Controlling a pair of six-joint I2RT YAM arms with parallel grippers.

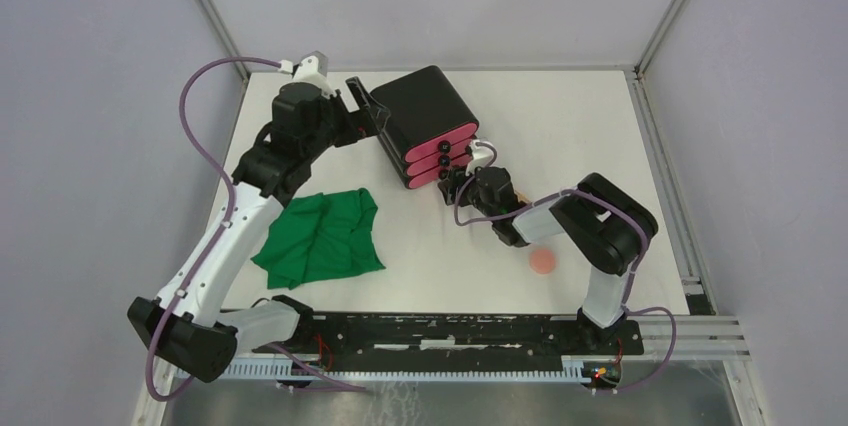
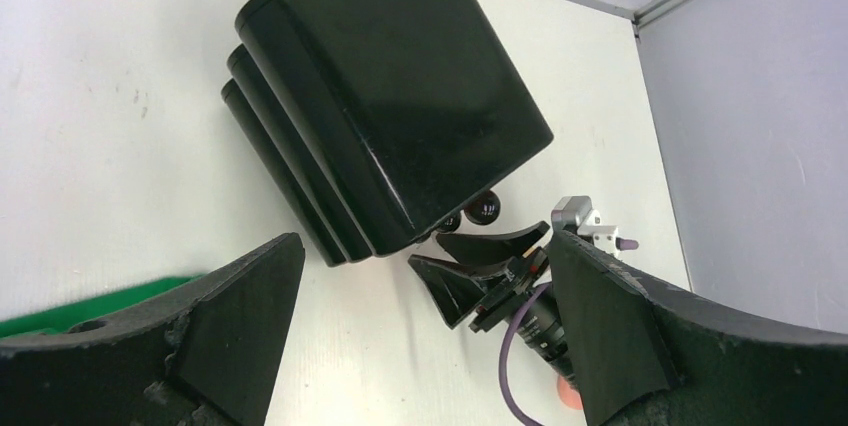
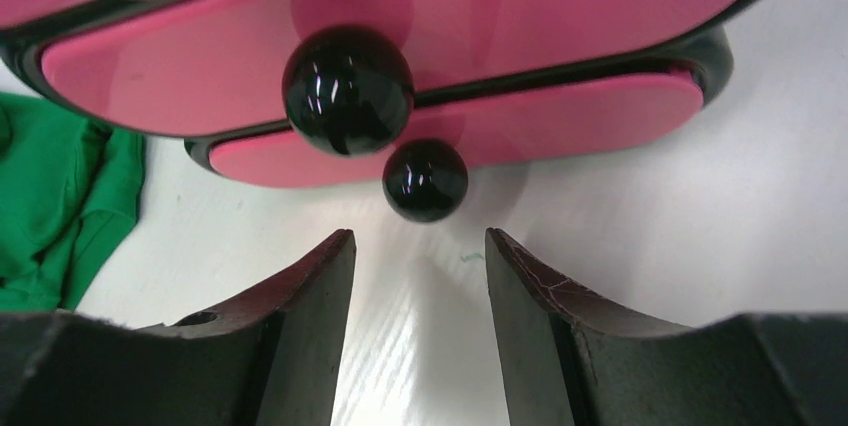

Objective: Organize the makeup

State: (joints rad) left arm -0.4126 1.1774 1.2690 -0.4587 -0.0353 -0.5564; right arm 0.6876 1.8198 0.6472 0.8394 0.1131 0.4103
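Nearest to the arm bases, the pink round puff (image 1: 543,262) lies on the tabletop (image 1: 560,136), beside the right arm, so it is not yet put away. To the left of it lies the green cloth (image 1: 320,236), crumpled. Another piece, a tan one, shows partly behind the right gripper. Any other makeup may already be inside the drawers or under the cloth, but I cannot tell which.

Further in, the right gripper (image 3: 420,238) faces the black box (image 1: 420,106). Its jaws are apart and empty, just before the lowest knob (image 3: 425,180) and not touching it. The pink drawers seem pushed in, though their insides are hidden.

Beside the box, the left gripper (image 2: 425,241) has its jaws wide and holds nothing.
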